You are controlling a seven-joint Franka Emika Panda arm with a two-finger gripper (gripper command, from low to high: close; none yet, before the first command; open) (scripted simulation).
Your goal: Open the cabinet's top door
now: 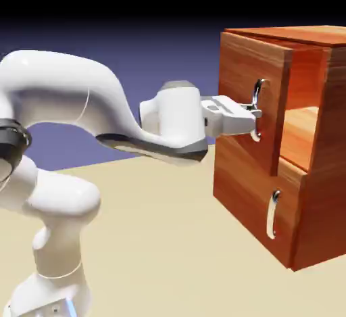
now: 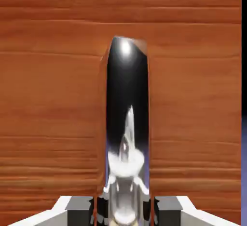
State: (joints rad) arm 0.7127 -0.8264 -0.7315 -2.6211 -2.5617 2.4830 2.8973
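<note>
Your pincer [image 1: 253, 111] is pinching the curved silver handle [image 1: 257, 92] of the top door [image 1: 246, 106]. That door is sitting on the cabinet [image 1: 317, 194], apparently swung partly outward, with the cabinet standing on the desk [image 1: 169, 241].

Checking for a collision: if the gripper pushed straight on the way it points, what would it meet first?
The gripper is already shut on the top door's handle; straight behind that lies the top door, probably the first thing pressed.
</note>
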